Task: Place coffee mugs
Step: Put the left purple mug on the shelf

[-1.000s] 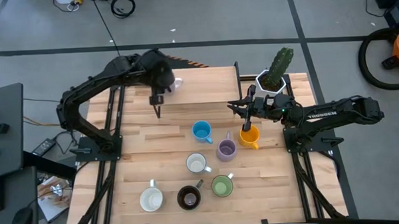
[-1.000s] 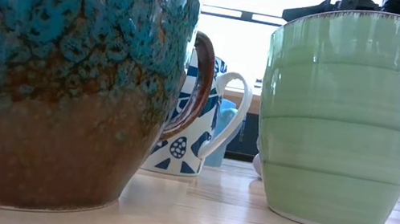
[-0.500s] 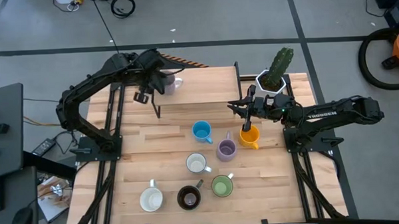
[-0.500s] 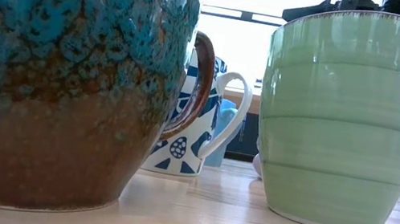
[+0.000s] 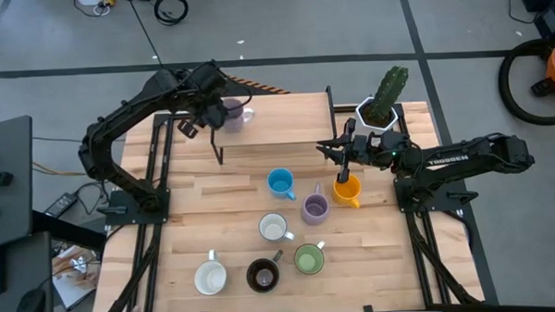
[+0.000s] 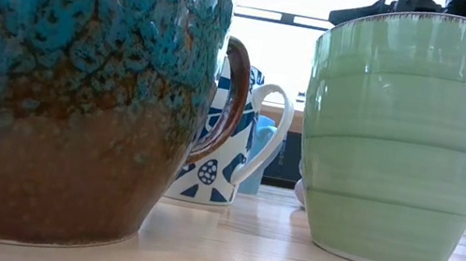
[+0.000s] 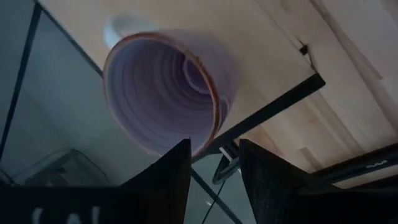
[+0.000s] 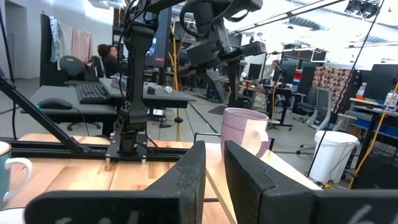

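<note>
Nearest the lower edge of the high view stood a white mug (image 5: 210, 277), a dark brown mug (image 5: 262, 275) and a green mug (image 5: 309, 260). Above them sat another white mug (image 5: 274, 228), a lilac mug (image 5: 314, 208) and a blue mug (image 5: 280, 183). Right of centre, the right gripper (image 5: 346, 173) was held well above the table, gripping nothing. In the upper left, the left gripper (image 5: 205, 122) sat just left of a second lilac mug (image 5: 231, 113), its fingers (image 7: 163, 180) parted below the rim in the wrist view, gripping nothing.
</note>
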